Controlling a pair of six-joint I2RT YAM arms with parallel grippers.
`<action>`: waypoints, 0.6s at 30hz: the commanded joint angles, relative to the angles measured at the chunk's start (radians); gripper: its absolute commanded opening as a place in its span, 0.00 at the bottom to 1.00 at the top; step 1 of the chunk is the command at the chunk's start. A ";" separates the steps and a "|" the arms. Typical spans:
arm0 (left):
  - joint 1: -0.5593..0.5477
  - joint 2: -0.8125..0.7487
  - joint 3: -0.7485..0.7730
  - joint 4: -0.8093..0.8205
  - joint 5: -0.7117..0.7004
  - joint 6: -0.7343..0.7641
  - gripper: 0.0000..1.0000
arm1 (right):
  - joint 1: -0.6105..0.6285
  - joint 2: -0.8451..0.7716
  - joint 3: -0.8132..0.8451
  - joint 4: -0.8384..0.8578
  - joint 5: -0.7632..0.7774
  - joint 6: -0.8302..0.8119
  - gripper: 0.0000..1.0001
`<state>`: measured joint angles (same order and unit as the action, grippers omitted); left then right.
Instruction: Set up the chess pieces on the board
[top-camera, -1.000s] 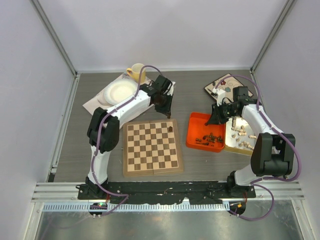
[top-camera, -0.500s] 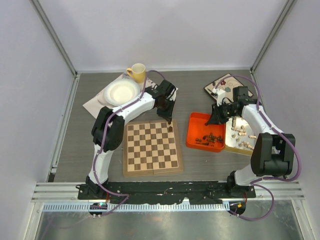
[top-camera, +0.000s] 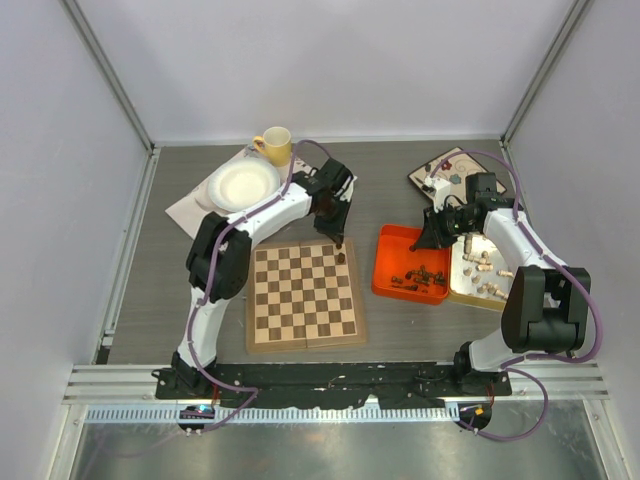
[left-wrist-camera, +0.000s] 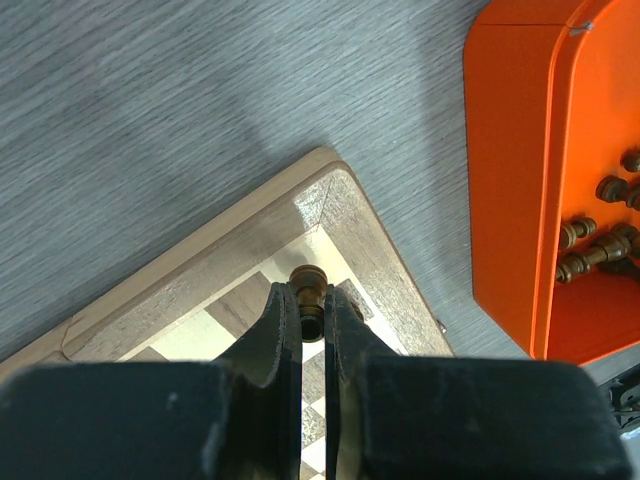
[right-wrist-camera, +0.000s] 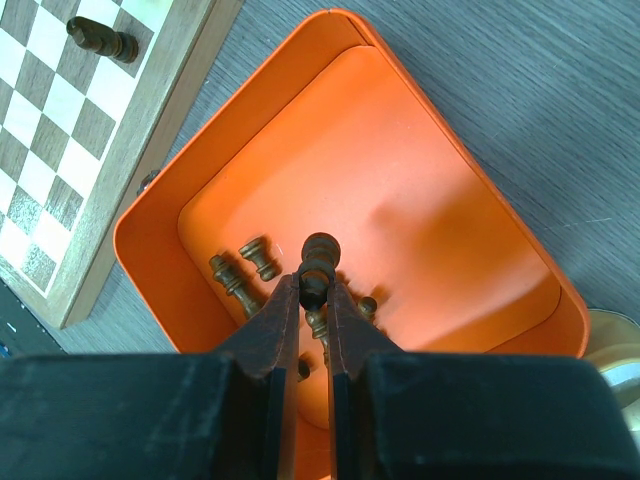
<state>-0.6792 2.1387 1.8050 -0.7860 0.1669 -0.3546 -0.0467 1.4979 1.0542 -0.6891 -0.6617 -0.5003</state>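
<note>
The chessboard (top-camera: 300, 300) lies in front of the left arm. One dark piece (top-camera: 342, 257) sits on it near its far right corner and also shows in the right wrist view (right-wrist-camera: 100, 40). My left gripper (top-camera: 337, 238) is over that corner (left-wrist-camera: 325, 200), shut (left-wrist-camera: 312, 297) on a dark piece (left-wrist-camera: 308, 279). My right gripper (top-camera: 432, 240) hangs over the orange tray (top-camera: 395, 245), shut (right-wrist-camera: 315, 287) on a dark piece (right-wrist-camera: 321, 250). Several dark pieces (right-wrist-camera: 245, 270) lie in the tray (right-wrist-camera: 430, 180). Pale pieces (top-camera: 485, 265) lie in a yellow tray (top-camera: 470, 297).
A white plate (top-camera: 243, 183) and a yellow mug (top-camera: 273, 145) stand on a sheet at the back left. A floral square plate (top-camera: 450, 170) lies at the back right. The orange tray's wall (left-wrist-camera: 510, 150) stands close to the right of the board's corner.
My left gripper has moved from behind the board down to its far right corner, then held almost still. The right arm has not moved.
</note>
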 joint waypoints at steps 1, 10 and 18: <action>-0.008 0.021 0.054 -0.022 0.005 0.016 0.02 | 0.005 -0.015 0.004 0.008 -0.001 -0.020 0.01; -0.013 0.038 0.076 -0.044 0.005 0.019 0.03 | 0.005 -0.013 0.004 0.006 -0.001 -0.021 0.01; -0.016 0.038 0.080 -0.062 -0.018 0.025 0.04 | 0.005 -0.011 0.004 0.003 -0.001 -0.024 0.01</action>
<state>-0.6918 2.1777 1.8435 -0.8227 0.1638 -0.3534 -0.0467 1.4979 1.0542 -0.6895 -0.6586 -0.5030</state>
